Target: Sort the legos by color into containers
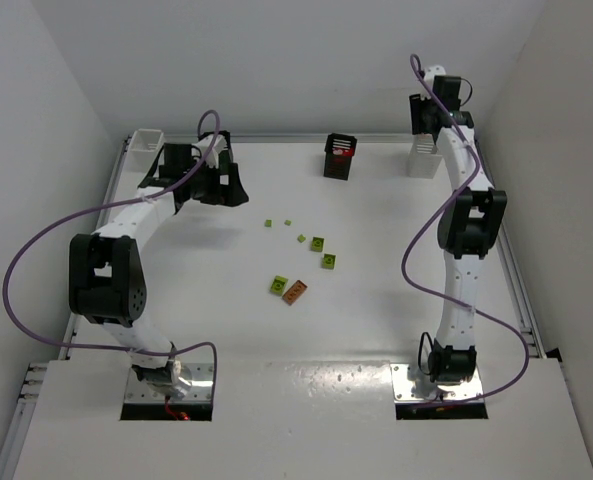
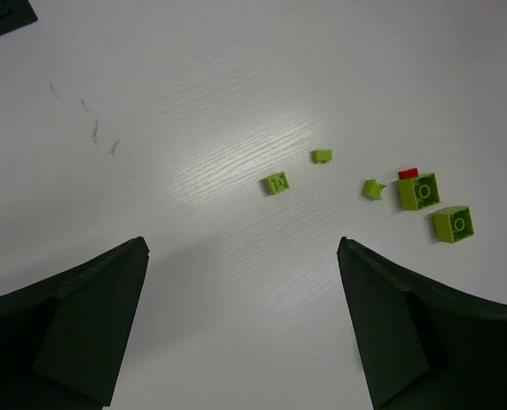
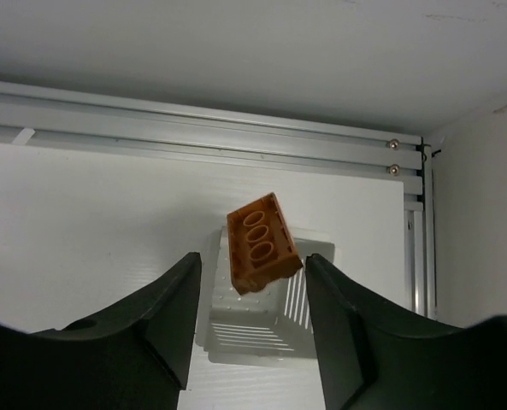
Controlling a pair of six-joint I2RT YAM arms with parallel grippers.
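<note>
Right gripper (image 3: pixel 253 266), jaws parted and clasping nothing, stood directly above the white bin (image 3: pixel 253 335), the orange-brown brick (image 3: pixel 262 243) loose and tilted between its fingertips; left gripper (image 2: pixel 243 249) hung wide open, empty.

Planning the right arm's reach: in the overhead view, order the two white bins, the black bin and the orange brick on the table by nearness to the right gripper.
1. Right white bin, directly beneath the right gripper.
2. Black bin, back centre.
3. Orange brick, mid-table.
4. Left white bin, far-left back corner.
</note>
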